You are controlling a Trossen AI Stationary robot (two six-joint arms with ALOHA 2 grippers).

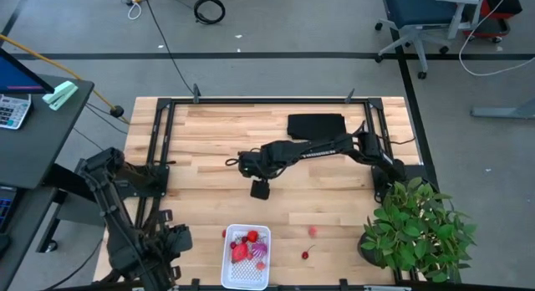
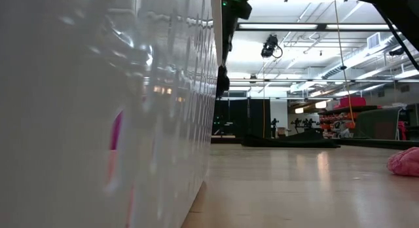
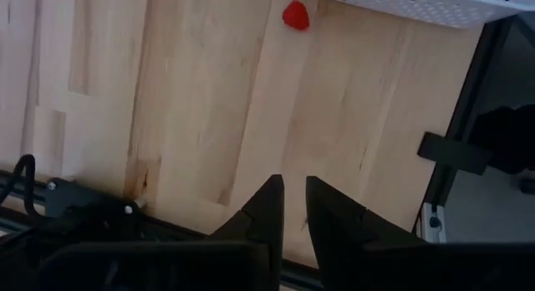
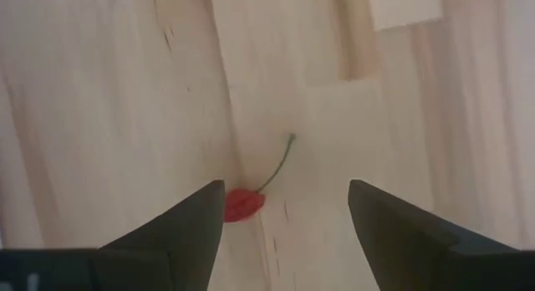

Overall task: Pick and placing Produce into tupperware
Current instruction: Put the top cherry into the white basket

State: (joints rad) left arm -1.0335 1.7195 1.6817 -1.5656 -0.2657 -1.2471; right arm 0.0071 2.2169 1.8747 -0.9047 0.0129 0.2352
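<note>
I see the white tupperware [image 1: 247, 257] at the near edge of the tabletop [image 1: 209, 140], already holding several red pieces and a purple one. A small red piece [image 1: 226, 234] lies just beside its left wall, a pink piece [image 1: 313, 230] sits to its right, and a cherry [image 1: 305, 255] lies just in front of the pink piece. My right claw [image 1: 241, 163] hangs over mid-tabletop, fingers spread wide and empty; its wrist camera shows a stemmed cherry [image 4: 244, 203] on the wood. The black cloth [image 1: 316, 125] lies behind that arm. My left claw [image 3: 293, 209] waits at the near left corner, fingers nearly closed, holding nothing. No writing is readable.
</note>
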